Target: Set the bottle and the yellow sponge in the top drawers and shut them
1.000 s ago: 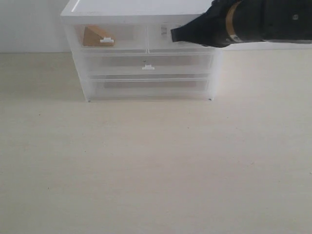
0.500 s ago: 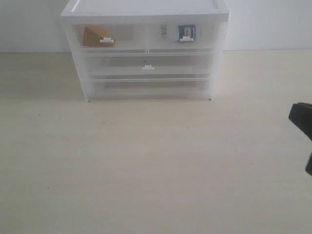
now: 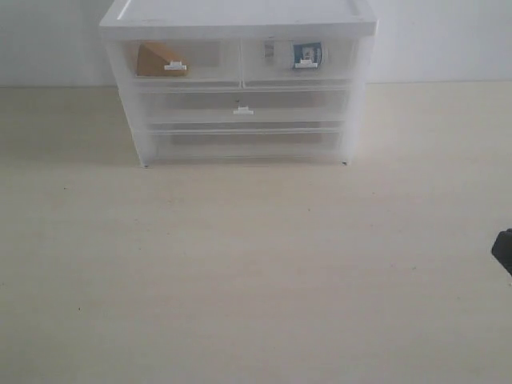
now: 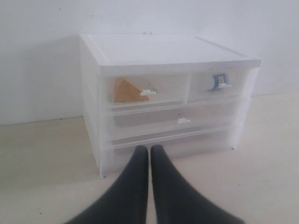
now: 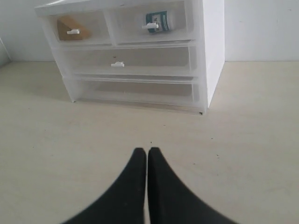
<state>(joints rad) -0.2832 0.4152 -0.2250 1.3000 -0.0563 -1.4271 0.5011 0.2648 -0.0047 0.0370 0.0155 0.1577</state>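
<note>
The white-framed chest (image 3: 240, 18) stands at the back of the table. Its top left drawer (image 3: 182, 62) is closed, and the yellow sponge (image 3: 154, 61) shows orange-tan through the plastic. In the closed top right drawer (image 3: 298, 62) lies the bottle (image 3: 306, 54) with its teal-blue label. Both also show in the wrist views: the sponge (image 4: 124, 91) (image 5: 66, 27) and the bottle (image 4: 217, 82) (image 5: 158, 21). My left gripper (image 4: 150, 148) is shut and empty, a short way in front of the chest. Out to the right over bare table, my right gripper (image 5: 147, 151) is shut and empty. Only a dark edge of the right arm (image 3: 504, 250) shows in the exterior view.
Two full-width drawers (image 3: 242, 106) (image 3: 244, 142) sit closed below the top pair. A white wall (image 3: 440, 40) rises right behind the chest. The pale wooden table (image 3: 240, 272) spreads wide in front of it.
The right arm has pulled away from the top right drawer, moving down and off to the right edge of the exterior view. The bottle inside the drawer is now uncovered.
</note>
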